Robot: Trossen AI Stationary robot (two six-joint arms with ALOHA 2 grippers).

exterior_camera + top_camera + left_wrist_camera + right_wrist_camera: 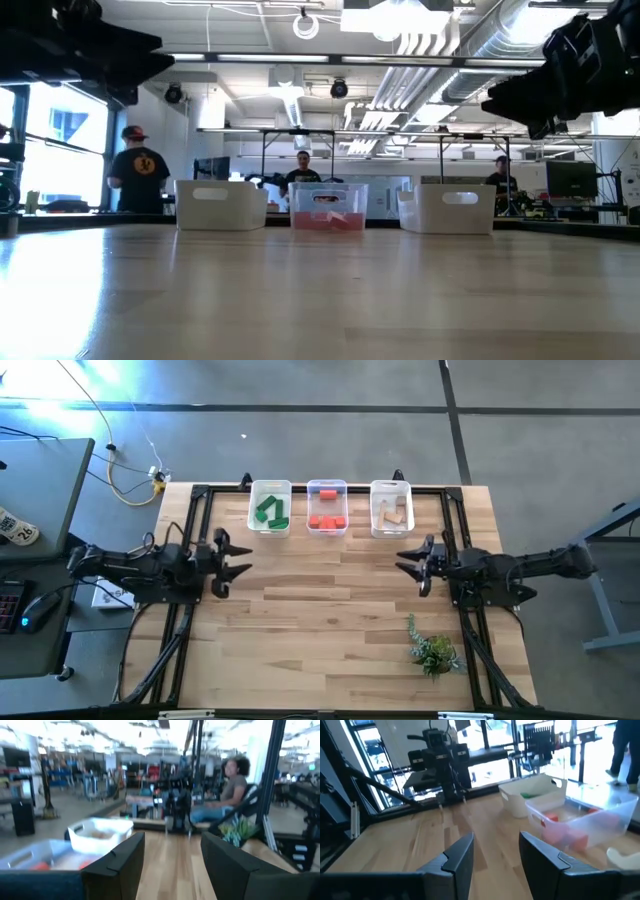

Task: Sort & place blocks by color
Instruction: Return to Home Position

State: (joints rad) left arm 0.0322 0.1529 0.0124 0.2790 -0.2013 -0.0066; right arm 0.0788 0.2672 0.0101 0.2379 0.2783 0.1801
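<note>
Three bins stand in a row at the table's far edge. The left one holds the green blocks (270, 510), the middle one the red blocks (327, 520), the right one the pale wood blocks (394, 515). No block lies loose on the tabletop. My left gripper (238, 560) hovers open at the left side, pointing right, empty (172, 855). My right gripper (407, 560) hovers open at the right side, pointing left, empty (496, 855). In the low view the red blocks (330, 221) show through the middle bin's clear wall.
A small green plant (432, 650) stands near the table's right near corner, beside my right arm. The wooden tabletop (320, 620) between the arms lies bare. Black frame rails (190, 510) run along the table's sides. People stand in the room beyond the table (135, 170).
</note>
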